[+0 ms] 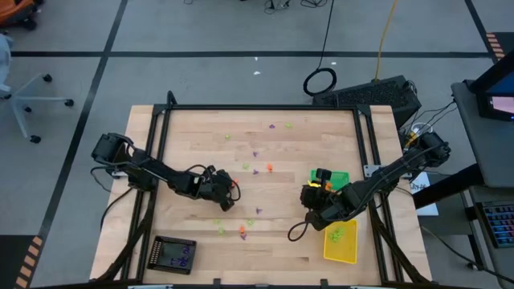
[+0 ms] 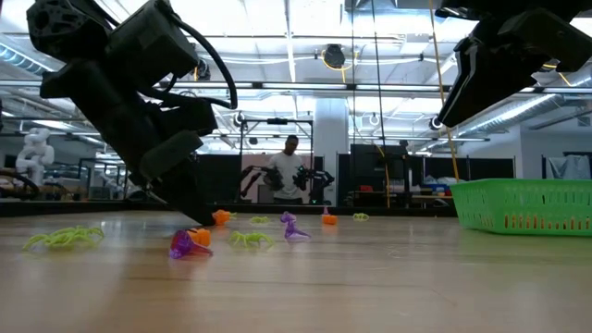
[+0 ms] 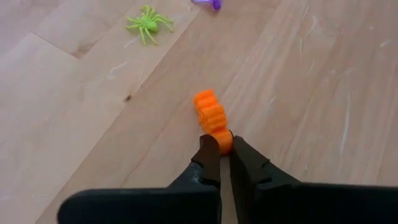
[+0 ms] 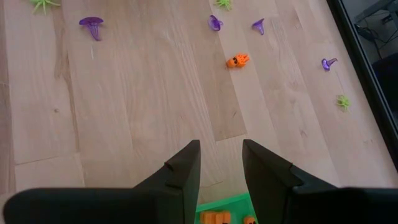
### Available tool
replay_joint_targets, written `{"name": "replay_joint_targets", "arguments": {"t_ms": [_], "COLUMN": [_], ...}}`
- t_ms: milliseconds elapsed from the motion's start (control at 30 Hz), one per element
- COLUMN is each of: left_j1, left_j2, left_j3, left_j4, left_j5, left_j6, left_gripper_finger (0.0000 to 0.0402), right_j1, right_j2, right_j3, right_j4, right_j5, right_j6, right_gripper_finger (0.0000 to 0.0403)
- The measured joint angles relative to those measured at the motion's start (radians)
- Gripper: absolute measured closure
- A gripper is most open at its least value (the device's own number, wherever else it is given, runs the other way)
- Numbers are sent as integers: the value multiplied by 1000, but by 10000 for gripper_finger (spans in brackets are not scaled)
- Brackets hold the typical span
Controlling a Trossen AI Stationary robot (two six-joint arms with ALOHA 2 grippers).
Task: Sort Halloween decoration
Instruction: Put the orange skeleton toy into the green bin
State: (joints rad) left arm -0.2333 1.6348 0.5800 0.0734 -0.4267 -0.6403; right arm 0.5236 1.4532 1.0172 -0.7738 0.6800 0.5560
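From the low view, a purple trinket (image 2: 188, 244) lies closest on the wooden counter (image 2: 370, 287), with a lime green spider (image 2: 63, 238) off to one side. Just behind it the left gripper (image 2: 205, 220) comes down to the wood beside a small orange piece (image 2: 221, 217). More little green, purple and orange toys sit farther back. A green tray (image 2: 527, 205) stands at the far side of this picture, and the right arm hangs above it. A person (image 2: 290, 168) stands far away in the room.

From the left wrist, the left fingers (image 3: 210, 155) are pinched shut on the end of an orange pumpkin trinket (image 3: 211, 118) that rests on the wood. A green spider (image 3: 148, 23) lies farther off.

From the right wrist, the right fingers (image 4: 186, 163) stand partly open with nothing between them. They hover over the edge of the green tray (image 4: 224, 205), which has orange pieces (image 4: 214, 218) in it. Purple, green and orange toys are scattered on the wood beyond.

From above, the left gripper (image 1: 227, 197) is near the middle of the counter. The right gripper (image 1: 315, 193) is over the green tray (image 1: 341, 178). A yellow tray (image 1: 340, 243) with green bits sits next to it, and a black tray (image 1: 174, 254) with purple bits sits at the near left corner.
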Motion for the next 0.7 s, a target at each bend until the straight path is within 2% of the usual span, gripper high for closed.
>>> {"name": "replay_joint_targets", "arguments": {"t_ms": [367, 700], "left_j1": [-4, -55], "left_j2": [-10, -99], "left_j3": [1, -1], "left_j4": [-10, -9], "left_j5": [2, 52], "left_j6": [28, 98], "left_gripper_finger": [394, 395], "right_j1": [0, 0], "right_j2": [0, 0], "right_j3": [0, 0], "right_j4": [0, 21], "right_j5": [0, 3], "right_j6": [0, -1], "right_gripper_finger": [298, 298]}}
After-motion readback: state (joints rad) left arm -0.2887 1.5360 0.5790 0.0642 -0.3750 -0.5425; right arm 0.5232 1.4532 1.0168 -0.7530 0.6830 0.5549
